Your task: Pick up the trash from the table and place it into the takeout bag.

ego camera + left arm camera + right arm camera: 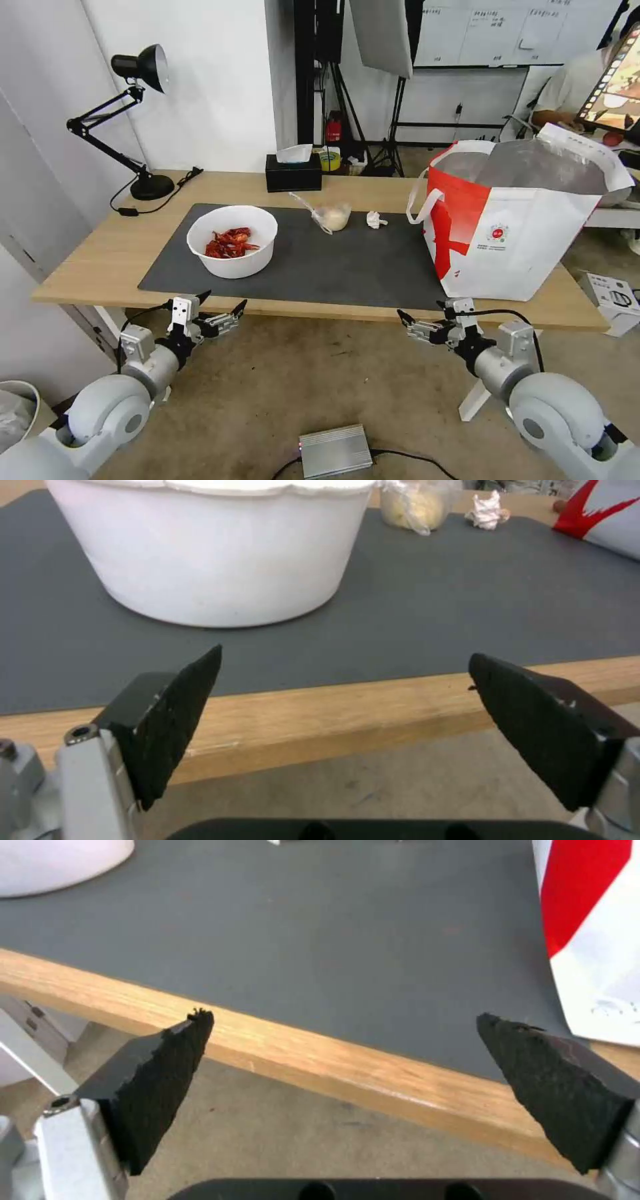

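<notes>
A light wood counter (100,247) carries a dark grey mat (347,260); on the mat, a white bowl of red crayfish shells (232,241) sits near the left end, with a small clear cup (331,215) and a crumpled white tissue (376,219) along the back edge. A white and red takeout bag (517,220) stands open at the counter's right end. The left gripper (221,311) and right gripper (421,319) hover just in front of the front edge, jaws wide apart and holding nothing.
</notes>
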Controlling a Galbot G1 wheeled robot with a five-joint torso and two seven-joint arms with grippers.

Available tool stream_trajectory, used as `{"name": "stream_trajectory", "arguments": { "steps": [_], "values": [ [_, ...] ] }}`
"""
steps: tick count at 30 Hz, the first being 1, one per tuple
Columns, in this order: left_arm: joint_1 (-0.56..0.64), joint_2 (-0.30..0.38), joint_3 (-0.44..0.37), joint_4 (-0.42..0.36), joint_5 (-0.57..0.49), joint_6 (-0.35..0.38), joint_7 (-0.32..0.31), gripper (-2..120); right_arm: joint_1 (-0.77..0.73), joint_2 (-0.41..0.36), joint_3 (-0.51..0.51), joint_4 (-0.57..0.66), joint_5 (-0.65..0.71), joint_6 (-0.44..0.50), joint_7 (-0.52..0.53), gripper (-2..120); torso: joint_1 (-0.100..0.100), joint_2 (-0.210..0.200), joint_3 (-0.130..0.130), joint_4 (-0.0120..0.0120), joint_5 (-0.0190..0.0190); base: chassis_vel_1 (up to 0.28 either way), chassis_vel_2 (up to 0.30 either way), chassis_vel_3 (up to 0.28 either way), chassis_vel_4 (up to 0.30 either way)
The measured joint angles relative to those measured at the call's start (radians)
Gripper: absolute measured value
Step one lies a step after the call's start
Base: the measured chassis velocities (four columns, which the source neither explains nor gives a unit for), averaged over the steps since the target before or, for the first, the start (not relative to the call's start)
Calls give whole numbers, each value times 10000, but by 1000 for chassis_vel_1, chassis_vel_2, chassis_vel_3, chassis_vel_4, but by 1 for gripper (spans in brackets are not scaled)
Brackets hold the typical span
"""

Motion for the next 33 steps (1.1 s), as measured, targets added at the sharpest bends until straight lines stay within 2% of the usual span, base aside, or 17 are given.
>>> {"name": "stream_trajectory", "arguments": {
  "steps": [8,12,14,20,24,27,31,33],
  "values": [
    [10,14,-16,-8,0,0,-21,100,375,-78,-180,-9,255,176,14,100,0,0,0,0,0,0,0,0,0],
    [-32,30,-13,19,0,-10,-22,100,1036,-105,-521,-311,626,745,-153,100,0,0,0,0,1,0,0,0,0],
    [-187,2,150,89,0,-21,-23,100,1705,-169,-762,-651,1103,993,-402,100,0,0,0,3,1,0,0,0,0],
    [-667,-15,618,237,0,-35,-25,100,2327,-35,-1015,-1029,1291,1139,-528,100,0,-1,1,-1,0,0,0,0,0],
    [-869,-32,747,269,-1,-35,-13,100,2945,109,-1562,-1241,1291,1143,-179,100,0,-1,0,-3,1,0,0,0,0],
    [-859,-101,677,248,6,-36,-8,100,3764,217,-2246,-1396,1307,1065,616,100,1,-1,1,1,0,0,0,0,0],
    [-805,-189,629,196,47,-36,-7,100,4397,373,-2760,-1539,1322,970,1180,100,1,-1,1,0,0,0,0,0,0],
    [-712,-278,608,126,145,-33,-10,100,5253,596,-3497,-1795,1356,873,2069,100,1,-1,0,1,-1,0,0,0,0]
  ]
}}
